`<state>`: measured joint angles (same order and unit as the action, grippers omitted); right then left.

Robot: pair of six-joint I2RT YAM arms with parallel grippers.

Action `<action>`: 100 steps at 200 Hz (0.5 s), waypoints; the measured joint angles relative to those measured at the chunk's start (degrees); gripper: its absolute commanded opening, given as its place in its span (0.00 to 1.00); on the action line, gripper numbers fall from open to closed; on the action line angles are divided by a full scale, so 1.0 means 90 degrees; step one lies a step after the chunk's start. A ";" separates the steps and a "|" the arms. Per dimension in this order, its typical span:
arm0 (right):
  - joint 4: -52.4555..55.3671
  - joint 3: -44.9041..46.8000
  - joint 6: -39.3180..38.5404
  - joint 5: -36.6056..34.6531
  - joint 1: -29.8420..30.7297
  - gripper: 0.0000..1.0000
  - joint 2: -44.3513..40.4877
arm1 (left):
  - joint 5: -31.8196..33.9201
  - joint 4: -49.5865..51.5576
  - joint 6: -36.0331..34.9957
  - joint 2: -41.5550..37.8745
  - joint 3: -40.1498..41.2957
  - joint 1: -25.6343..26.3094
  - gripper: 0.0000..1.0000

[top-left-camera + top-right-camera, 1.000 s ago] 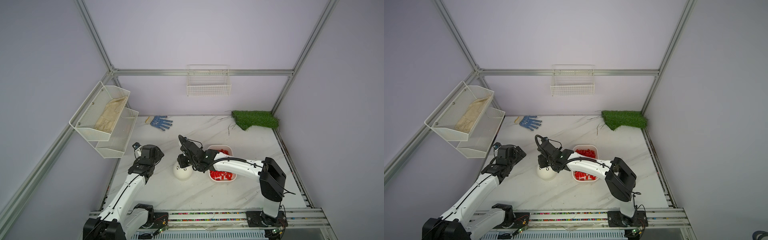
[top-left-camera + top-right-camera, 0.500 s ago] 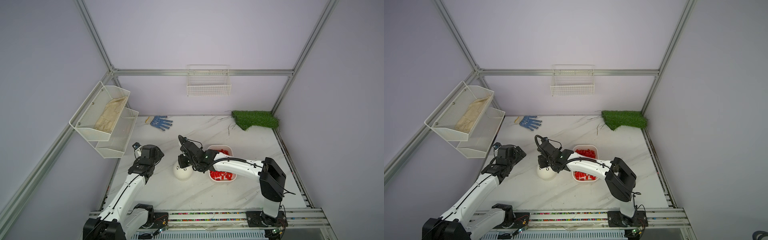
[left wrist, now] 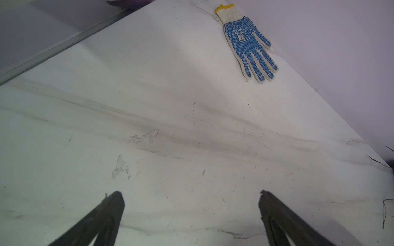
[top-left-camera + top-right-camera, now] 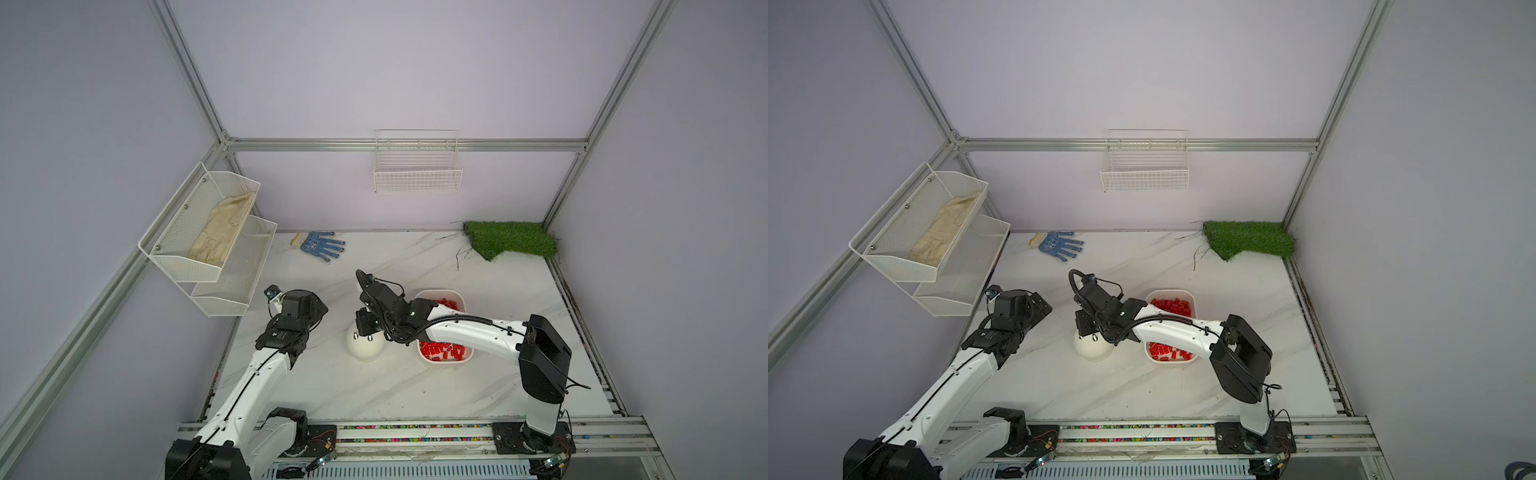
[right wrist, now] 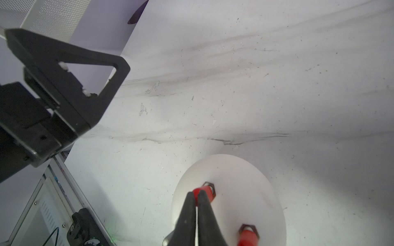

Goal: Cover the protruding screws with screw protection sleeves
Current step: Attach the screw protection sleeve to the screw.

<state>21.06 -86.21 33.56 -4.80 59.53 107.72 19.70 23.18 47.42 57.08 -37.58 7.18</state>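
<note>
Near the middle of the bench sits the dome, with the tray just to its right holding a heap of sleeves. Two more sleeves stand on the dome, under the right gripper. The left gripper hangs over the bench left of the dome. A glove lies far left by the back wall, a grass mat in the far right corner. A wire basket hangs on the far wall; a two-tier shelf on the left wall holds a cloth in its upper tier.

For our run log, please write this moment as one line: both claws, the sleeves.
left claw: open, empty | right claw: shut, tips at red sleeve on dome | second sleeve: on dome
</note>
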 measured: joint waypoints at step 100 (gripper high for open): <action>0.0036 -0.0172 -0.0192 -0.0512 -0.0039 0.15 -0.0172 | -0.0002 0.0000 0.0000 -0.0012 0.0000 -0.0002 1.00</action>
<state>21.39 -87.77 31.83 -9.41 59.18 106.17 19.68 23.18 47.42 56.97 -37.58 7.16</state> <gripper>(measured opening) 0.139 0.998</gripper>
